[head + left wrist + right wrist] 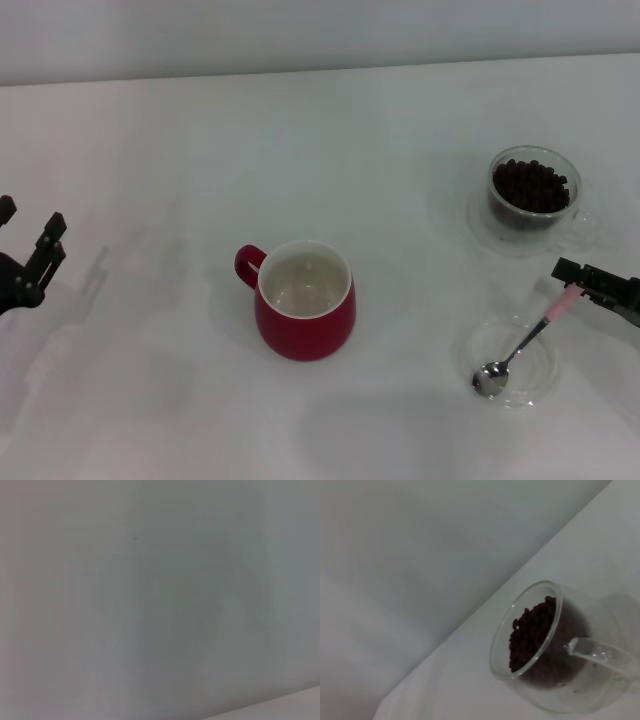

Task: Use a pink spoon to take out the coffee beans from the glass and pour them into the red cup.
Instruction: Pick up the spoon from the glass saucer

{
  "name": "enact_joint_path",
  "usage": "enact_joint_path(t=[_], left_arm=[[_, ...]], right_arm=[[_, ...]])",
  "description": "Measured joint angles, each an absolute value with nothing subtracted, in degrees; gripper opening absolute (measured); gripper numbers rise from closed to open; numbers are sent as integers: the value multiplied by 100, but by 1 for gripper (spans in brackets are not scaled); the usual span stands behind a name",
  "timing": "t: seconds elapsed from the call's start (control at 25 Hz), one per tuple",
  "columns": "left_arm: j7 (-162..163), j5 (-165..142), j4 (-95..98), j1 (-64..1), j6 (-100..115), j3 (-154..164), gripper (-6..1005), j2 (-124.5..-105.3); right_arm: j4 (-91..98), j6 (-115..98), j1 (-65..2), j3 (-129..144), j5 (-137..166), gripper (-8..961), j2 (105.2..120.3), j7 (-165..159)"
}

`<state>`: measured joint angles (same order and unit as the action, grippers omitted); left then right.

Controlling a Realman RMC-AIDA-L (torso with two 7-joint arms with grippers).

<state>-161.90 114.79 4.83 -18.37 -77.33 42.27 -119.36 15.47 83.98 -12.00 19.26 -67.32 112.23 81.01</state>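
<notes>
two arms are in the head view, one at each edge of the white desk (160, 130).

right tool (566, 283): located at the right edge, near side, low over the desk. its dark fingers are open around the far end of the handle of the pink spoon (522, 345). the spoon is tilted, handle end raised toward the tool, metal bowl resting inside a flat clear dish (545, 385) on the near right of the desk. no beans are visible in the spoon bowl.

left tool (30, 255): located at the far left edge, well apart from all vessels. its two dark fingers stand apart with a visible gap, holding nothing. the left wrist view shows only a plain pale surface.

glass (532, 193): stands upright on the far right of the desk, beyond the dish and the right tool, not touching either. it holds the coffee beans (532, 185) in a dark heap that reaches close to the rim. in the right wrist view the clear handle of the glass and the heap of beans are also visible.

red cup (305, 300): stands upright near the centre of the desk, between the two arms, loop handle pointing to the far left. its white inside shows no beans.
</notes>
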Motion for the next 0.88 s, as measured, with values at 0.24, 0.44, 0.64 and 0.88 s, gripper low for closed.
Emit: enact_joint_path(t=[0.24, 0.44, 0.64, 0.88], left_arm=[[-16189, 11479, 483, -1852, -7658, 4227, 565, -11936], [-16189, 11479, 483, -1864, -7599, 4227, 564, -11936], [-16189, 11479, 483, -1870, -7586, 4227, 565, -11936], [-16189, 11479, 483, -1879, -7584, 4228, 565, -11936]], right_arm=[[1547, 8293, -1196, 1933, -6732, 548, 11236, 8121], [1512, 8221, -1200, 1923, -6732, 496, 11246, 8157], [1495, 8249, -1208, 1931, -6733, 496, 11250, 8194], [1494, 8366, -1217, 1935, -6733, 496, 11238, 8195]])
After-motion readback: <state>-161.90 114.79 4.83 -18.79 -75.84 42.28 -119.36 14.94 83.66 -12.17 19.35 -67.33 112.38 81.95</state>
